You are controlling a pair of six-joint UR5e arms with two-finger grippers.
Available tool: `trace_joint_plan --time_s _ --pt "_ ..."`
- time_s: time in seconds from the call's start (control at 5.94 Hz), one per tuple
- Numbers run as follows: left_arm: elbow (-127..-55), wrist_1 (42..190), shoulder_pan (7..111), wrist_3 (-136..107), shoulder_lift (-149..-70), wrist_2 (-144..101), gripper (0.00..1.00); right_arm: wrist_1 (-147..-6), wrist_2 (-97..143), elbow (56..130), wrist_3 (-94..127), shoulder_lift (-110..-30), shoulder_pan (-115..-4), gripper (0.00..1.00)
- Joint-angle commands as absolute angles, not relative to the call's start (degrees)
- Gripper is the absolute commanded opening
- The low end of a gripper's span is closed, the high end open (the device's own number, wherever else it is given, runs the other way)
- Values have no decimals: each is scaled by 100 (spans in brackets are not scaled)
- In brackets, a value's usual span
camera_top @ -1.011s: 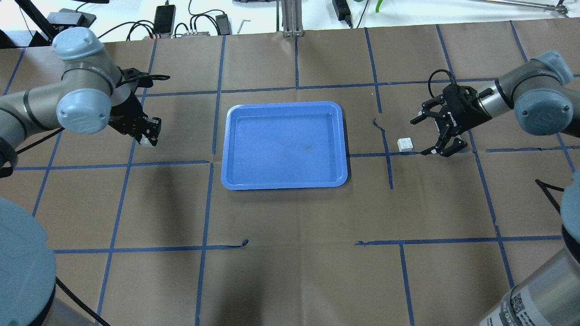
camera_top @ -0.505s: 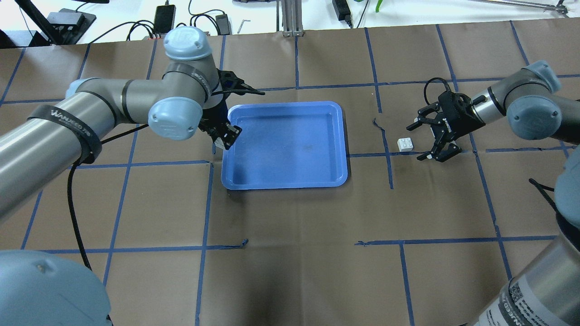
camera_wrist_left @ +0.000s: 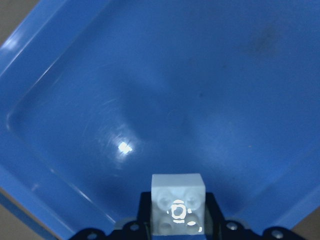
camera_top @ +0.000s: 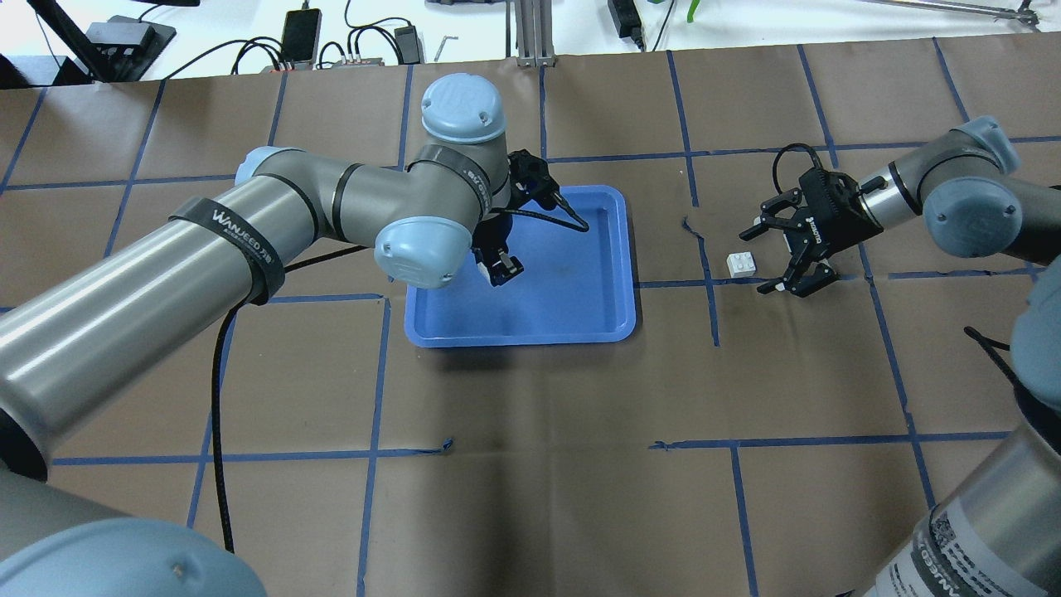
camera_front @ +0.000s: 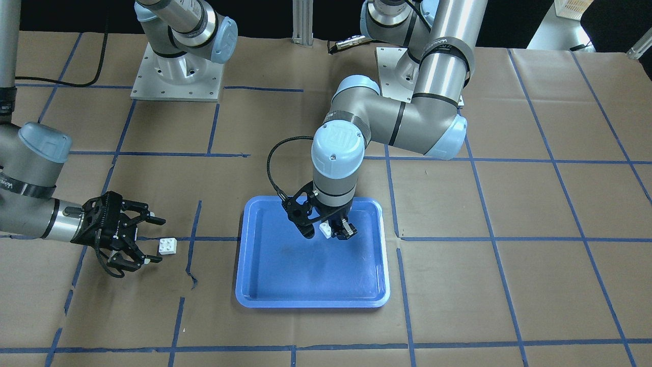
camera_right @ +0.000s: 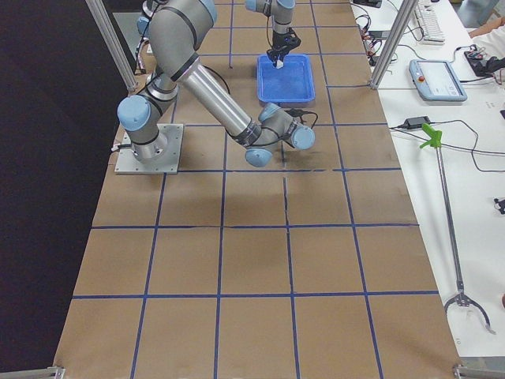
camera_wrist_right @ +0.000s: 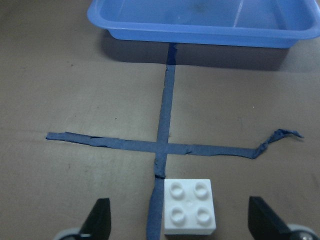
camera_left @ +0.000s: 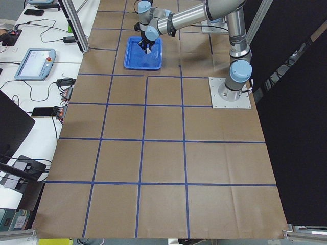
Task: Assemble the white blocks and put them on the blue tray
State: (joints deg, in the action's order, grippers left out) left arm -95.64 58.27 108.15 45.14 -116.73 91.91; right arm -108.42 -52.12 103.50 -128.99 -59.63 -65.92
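My left gripper [camera_top: 502,270] is shut on one white block [camera_front: 324,230] and holds it just above the blue tray [camera_top: 580,286], over its left half. The left wrist view shows this block [camera_wrist_left: 178,209] between the jaws with the tray floor [camera_wrist_left: 200,75] below. The second white block [camera_top: 742,264] sits studs up on the brown table, right of the tray. My right gripper [camera_top: 758,261] is open and low, its fingers to either side of and just behind this block [camera_wrist_right: 189,206]. It also shows in the front view [camera_front: 167,246].
Brown paper with a grid of blue tape [camera_top: 713,307] covers the table. A loose curl of tape [camera_top: 688,224] lies between the tray and the second block. Cables and devices [camera_top: 331,41] lie past the far edge.
My left arm has swung right from the table's left side, carrying its white block over the tray. My right gripper has edged closer to the second block, still open.
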Motion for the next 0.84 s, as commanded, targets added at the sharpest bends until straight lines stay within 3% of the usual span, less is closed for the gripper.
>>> trace_joint_plan --time_s 0.0,0.67 --pt "-9659 5155 10898 6486 -11777 9185 3 -10863 -5106 10345 -12902 -5959 -6592 73" --pt "-9694 4746 10898 7717 -12163 8965 7 -10907 -5106 10327 -12911 -5941 -6592 71"
